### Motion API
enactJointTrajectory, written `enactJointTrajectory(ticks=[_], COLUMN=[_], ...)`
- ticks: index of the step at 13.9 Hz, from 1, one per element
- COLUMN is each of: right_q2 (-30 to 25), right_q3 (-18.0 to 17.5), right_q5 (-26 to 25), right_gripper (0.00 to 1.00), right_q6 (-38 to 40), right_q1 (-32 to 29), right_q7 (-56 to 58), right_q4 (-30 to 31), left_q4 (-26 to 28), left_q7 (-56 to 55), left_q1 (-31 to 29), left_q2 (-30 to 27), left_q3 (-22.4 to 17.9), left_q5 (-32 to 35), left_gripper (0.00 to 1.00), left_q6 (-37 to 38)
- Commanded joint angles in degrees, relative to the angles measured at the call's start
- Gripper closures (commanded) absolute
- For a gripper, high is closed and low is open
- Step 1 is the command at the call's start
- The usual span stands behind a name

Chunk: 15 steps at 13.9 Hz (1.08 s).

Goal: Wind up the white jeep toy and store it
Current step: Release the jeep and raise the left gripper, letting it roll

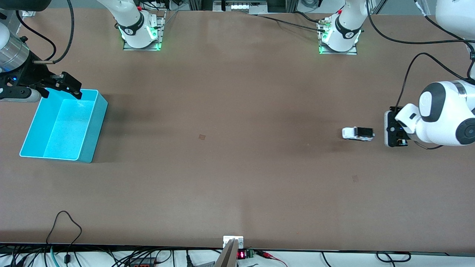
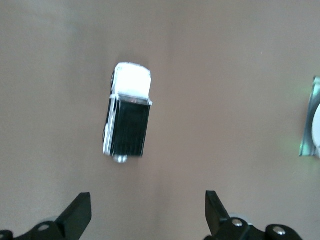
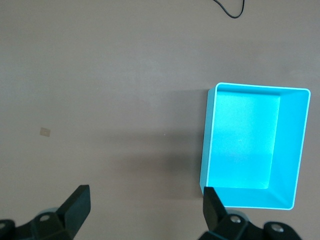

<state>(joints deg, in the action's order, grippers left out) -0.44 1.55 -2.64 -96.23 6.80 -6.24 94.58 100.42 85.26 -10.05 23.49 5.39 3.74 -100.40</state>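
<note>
The white jeep toy [image 1: 358, 133], with its black rear roof panel, stands on the brown table toward the left arm's end. It also shows in the left wrist view [image 2: 127, 115], apart from the fingers. My left gripper [image 1: 390, 128] hovers over the table beside the jeep's rear, open and empty [image 2: 146, 215]. The cyan bin [image 1: 97, 122] stands empty at the right arm's end and shows in the right wrist view [image 3: 207, 140]. My right gripper [image 1: 70, 87] hangs over the bin's edge nearest the arm bases, open and empty [image 3: 144, 207].
The two arm bases [image 1: 141, 35] [image 1: 339, 37] stand lit green on the table's edge farthest from the camera. The left arm's base plate [image 2: 312, 120] shows in the left wrist view. Cables [image 1: 65, 226] lie along the table's nearest edge. A small tape mark [image 1: 201, 137] is at mid-table.
</note>
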Motion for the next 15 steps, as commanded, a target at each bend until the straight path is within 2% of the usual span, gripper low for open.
enactJointTrajectory(ticks=[1, 3, 6, 8, 11, 13, 15], right_q2=[-0.61, -0.61, -0.61, -0.61, -0.61, -0.52, -0.52], right_q3=[-0.06, -0.06, -0.06, -0.06, -0.06, -0.06, -0.06], right_q5=[1.06, 1.06, 1.06, 1.06, 1.06, 1.06, 1.06], right_gripper=[0.0, 0.0, 0.0, 0.0, 0.0, 0.0, 0.0], right_q6=[0.7, 0.7, 0.7, 0.7, 0.7, 0.7, 0.7], right_q1=[-0.47, -0.47, -0.47, -0.47, -0.47, -0.65, -0.73], right_q7=[0.97, 0.97, 1.05, 1.06, 1.06, 1.14, 1.14], right_q4=[-0.01, -0.01, -0.01, -0.01, -0.01, 0.08, 0.08], left_q4=[-5.12, -9.26, -14.18, -16.39, -15.43, -14.47, -8.96], left_q7=[-9.02, -16.58, -26.95, -37.48, -57.16, -69.3, -79.15], left_q1=[0.82, 0.91, 0.82, 0.99, 4.67, 8.02, 9.07], left_q2=[-0.37, -0.38, -0.64, -2.83, -8.1, -9.77, -15.11], left_q3=[2.33, 3.75, 5.24, 6.12, 5.17, 1.05, 0.24], left_q5=[1.09, 1.09, 0.83, 0.48, 0.21, -0.05, -0.32], left_gripper=[0.0, 0.0, 0.0, 0.0, 0.0, 0.0, 0.0], left_q6=[8.34, 15.12, 21.27, 22.35, 20.43, 17.11, 9.74])
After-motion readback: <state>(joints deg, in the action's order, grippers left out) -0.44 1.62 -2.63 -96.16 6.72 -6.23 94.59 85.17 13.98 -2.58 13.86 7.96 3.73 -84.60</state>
